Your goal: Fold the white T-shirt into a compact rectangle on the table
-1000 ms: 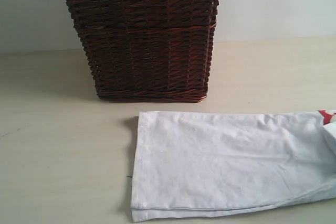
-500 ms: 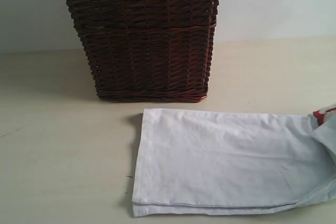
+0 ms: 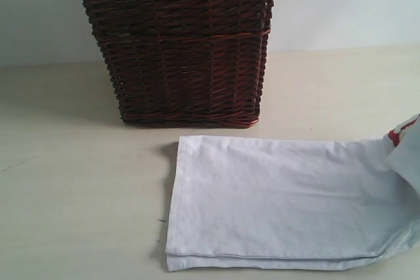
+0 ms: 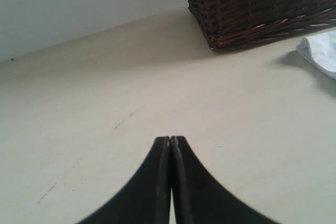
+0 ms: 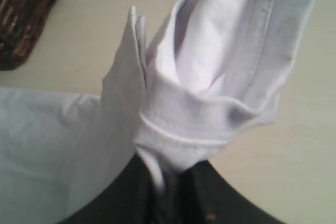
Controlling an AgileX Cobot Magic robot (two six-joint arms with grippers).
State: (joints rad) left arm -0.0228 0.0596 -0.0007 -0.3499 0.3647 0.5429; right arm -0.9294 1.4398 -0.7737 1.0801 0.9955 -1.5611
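The white T-shirt (image 3: 275,204) lies folded into a long strip on the table (image 3: 72,195), its left end squared off in front of the basket. Its right end rises off the surface at the frame edge, showing a bit of red lettering (image 3: 396,136). In the right wrist view my right gripper (image 5: 170,184) is shut on a bunched fold of the white T-shirt (image 5: 210,87), lifted above the table (image 5: 304,145). My left gripper (image 4: 171,141) is shut with nothing in it, over bare table (image 4: 105,93); a corner of the shirt (image 4: 321,52) shows far off. Neither gripper appears in the exterior view.
A tall dark wicker basket (image 3: 180,47) with a lace-trimmed lining stands behind the shirt's left end, close to its far edge. It also shows in the left wrist view as a basket (image 4: 257,3) and in the right wrist view as a basket (image 5: 23,9). A pale wall (image 3: 348,4) bounds the table at the back.
The shirt's right end has lifted higher and curled upward. The flat strip shifted slightly right and its surface smoothed out.
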